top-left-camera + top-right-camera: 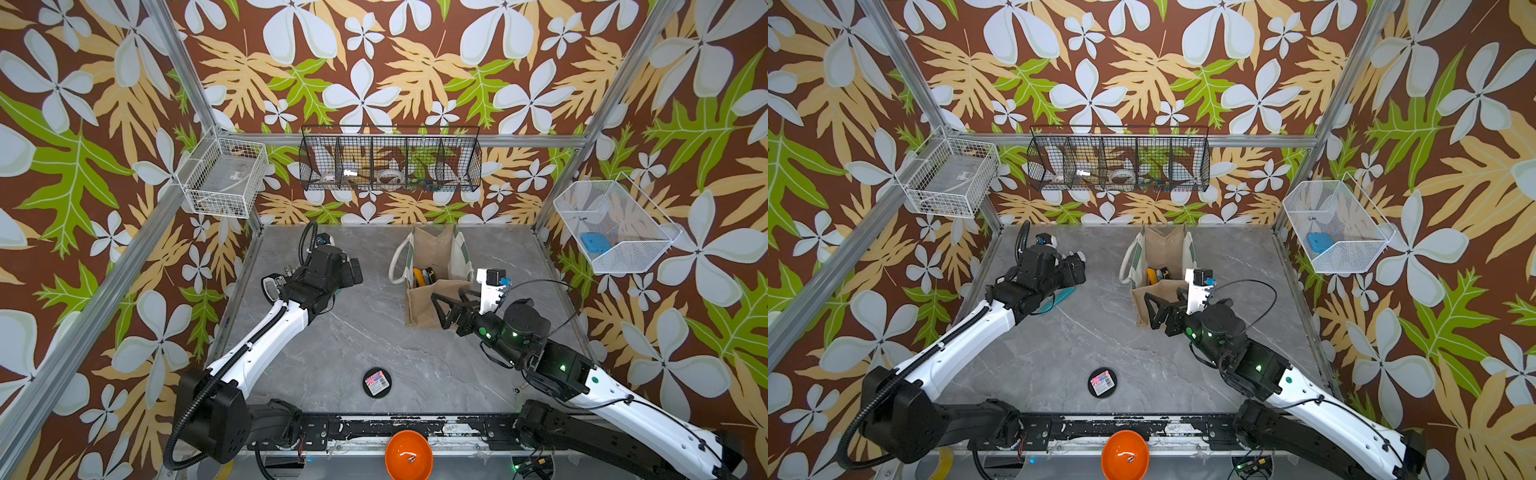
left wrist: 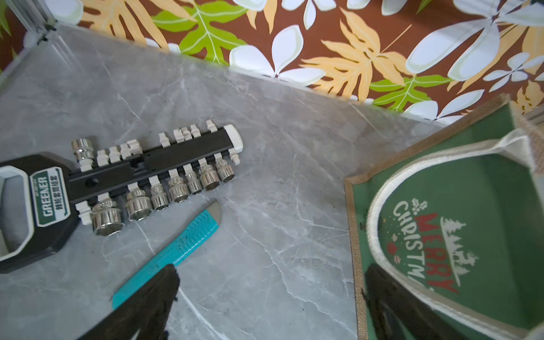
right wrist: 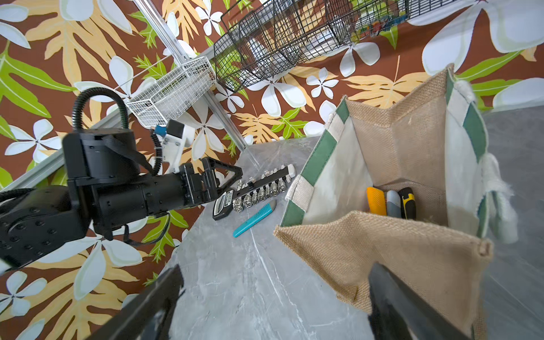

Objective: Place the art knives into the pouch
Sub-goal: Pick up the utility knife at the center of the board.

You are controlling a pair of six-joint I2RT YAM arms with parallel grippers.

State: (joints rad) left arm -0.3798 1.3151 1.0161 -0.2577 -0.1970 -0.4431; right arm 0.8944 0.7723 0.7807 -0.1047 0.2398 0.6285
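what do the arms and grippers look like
Both arms have white shells on black joints. The left arm carries a black ribbed hose; the right arm shows green lights and a thin black cable. Left gripper and right gripper are black with triangular open-frame fingers.

Brown floral wallpaper walls (image 1: 374, 62), grey marble tabletop (image 1: 353, 340), aluminium frame posts (image 1: 189, 75), wire baskets (image 1: 390, 160).

Left arm (image 1: 274, 328), right arm (image 1: 623, 411): jaws wide apart.
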